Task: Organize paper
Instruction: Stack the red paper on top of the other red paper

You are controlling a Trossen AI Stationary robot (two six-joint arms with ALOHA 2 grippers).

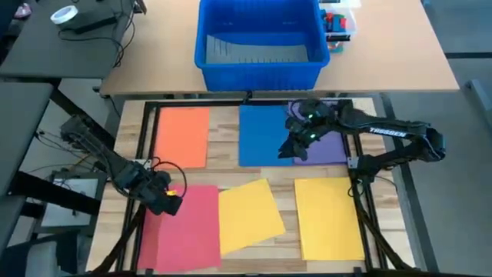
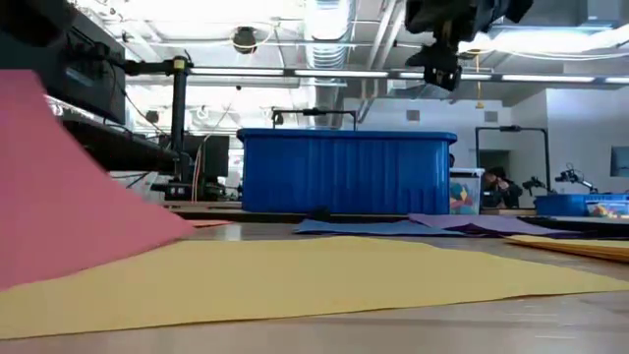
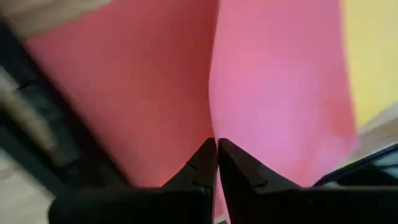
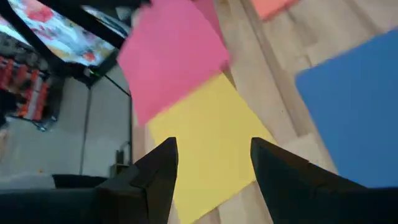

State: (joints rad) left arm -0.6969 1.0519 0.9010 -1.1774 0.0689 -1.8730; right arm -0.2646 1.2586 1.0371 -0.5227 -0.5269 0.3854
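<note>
While the left gripper pinches the corner of a thin red sheet of paper and lifts that edge off the wooden table, the right gripper hangs spread and empty over the seam between the flat blue sheet and the purple one. I'd say gathering is under way; next, the red sheet needs carrying onto the other red sheet at its left. "TROSSEN" shows on the right arm.

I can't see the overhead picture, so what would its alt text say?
Seven coloured paper sheets lie on a wooden table between two dark robot arms. The left gripper pinches a red sheet; the open right gripper hovers over the blue sheet.
</note>
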